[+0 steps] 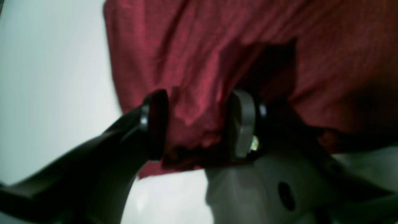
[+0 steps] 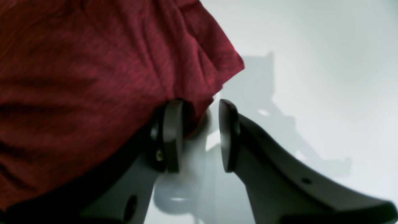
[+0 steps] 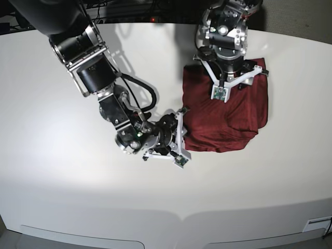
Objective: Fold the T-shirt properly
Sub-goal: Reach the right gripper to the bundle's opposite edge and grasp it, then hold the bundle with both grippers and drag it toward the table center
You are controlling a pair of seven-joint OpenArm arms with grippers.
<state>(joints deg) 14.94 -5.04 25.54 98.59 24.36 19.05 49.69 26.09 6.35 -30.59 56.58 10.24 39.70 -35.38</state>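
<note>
The dark red T-shirt (image 3: 233,114) lies as a wrinkled, roughly square bundle right of the table's middle. My left gripper (image 3: 228,72) hangs over its far edge. In the left wrist view the left gripper (image 1: 199,124) stands open astride the T-shirt (image 1: 217,46), with a bunch of fabric filling the gap between its fingers. My right gripper (image 3: 179,136) is at the bundle's near left corner. In the right wrist view the right gripper (image 2: 200,133) is open. A corner of the fabric and bare table show between its fingers, while the T-shirt (image 2: 77,77) drapes over the left finger (image 2: 172,133).
The white table (image 3: 78,181) stretches bare to the left and to the front of the shirt. The right arm's dark links and cable (image 3: 104,78) reach in from the far left. The table's front edge (image 3: 181,218) runs along the bottom.
</note>
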